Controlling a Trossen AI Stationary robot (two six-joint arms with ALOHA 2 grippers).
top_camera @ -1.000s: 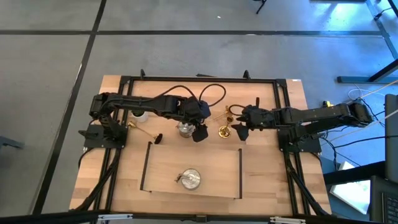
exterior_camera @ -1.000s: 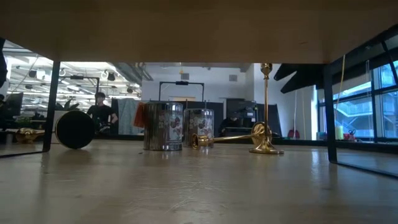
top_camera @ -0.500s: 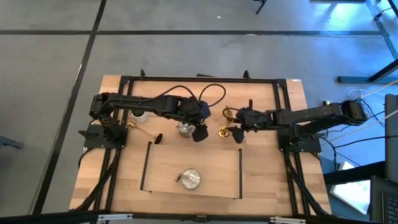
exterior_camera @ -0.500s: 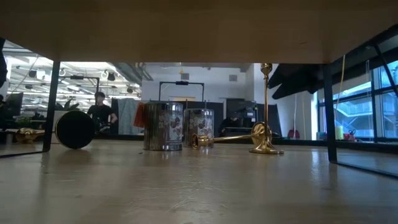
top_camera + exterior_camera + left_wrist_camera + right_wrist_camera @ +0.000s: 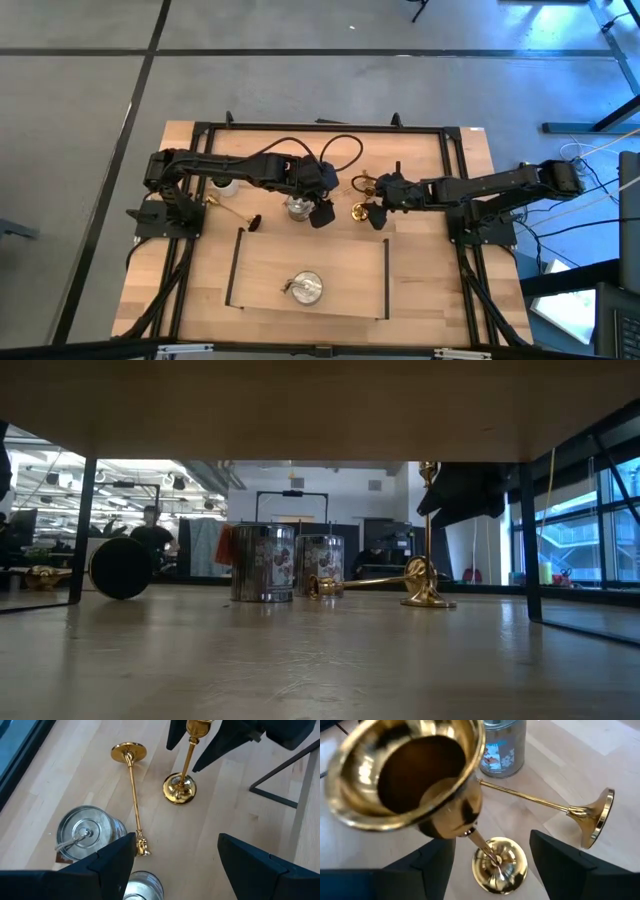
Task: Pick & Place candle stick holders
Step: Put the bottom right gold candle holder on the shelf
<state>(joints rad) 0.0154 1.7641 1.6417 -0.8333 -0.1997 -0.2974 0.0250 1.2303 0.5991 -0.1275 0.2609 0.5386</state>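
A gold candle stick holder [image 5: 181, 787] stands upright on its round base mid-table; its cup [image 5: 410, 770] is level with my right gripper's fingers. My right gripper [image 5: 368, 203] is open, one finger on each side of that cup and a gap on both sides. A second gold holder [image 5: 132, 795] lies on its side beside it. My left gripper [image 5: 175, 842] hangs open above two silver round holders [image 5: 85, 832] [image 5: 142, 887], touching nothing. A third gold holder [image 5: 228, 210] lies at the left. Another silver holder [image 5: 305, 288] sits in the near black-framed area.
A black frame [image 5: 236, 268] marks off a rectangle at the table's near middle. The left gold holder's round base is black underneath, and a white object [image 5: 225, 187] sits under the left arm. A person shows in the room behind.
My right gripper has gone toward the table's left edge and down, up to the upright gold holder, so that its open fingers now stand on either side of the cup. The holder has stayed upright in its place.
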